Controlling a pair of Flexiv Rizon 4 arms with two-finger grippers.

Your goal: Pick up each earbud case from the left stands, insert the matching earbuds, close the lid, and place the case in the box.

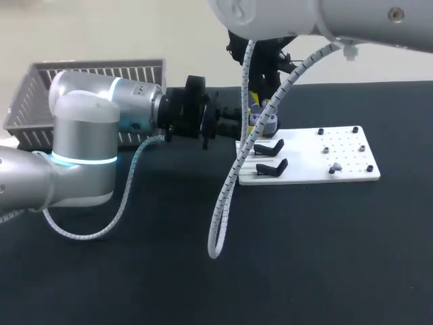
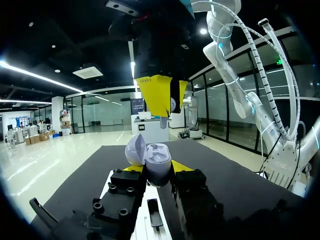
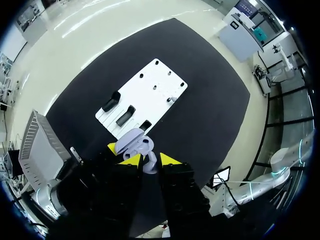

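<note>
1. In the left wrist view: left gripper clamped from both sides on a lavender earbud case, held upright between the yellow tips, lid swung open.
2. Directly above the case's open well: right gripper, fingers pointing down, pinching a small pale earbud just clear of the case.
3. Same meeting in the right wrist view: earbud nipped between that gripper's own yellow tips, open case right beneath, one yellow tip of the left gripper beside the case.
4. In the head view, just right of the upper centre: both grippers meeting at the upper-left corner of a white board, left one reaching in from the frame's left, right one dropping in from the upper right.
5. On the board's left part: three black stands in a row. Toward its lower right: a second earbud, lavender, lying among small black pegs.
6. Upper left of the head view: grey slatted basket, partly behind the left arm, well apart from the case.
</note>
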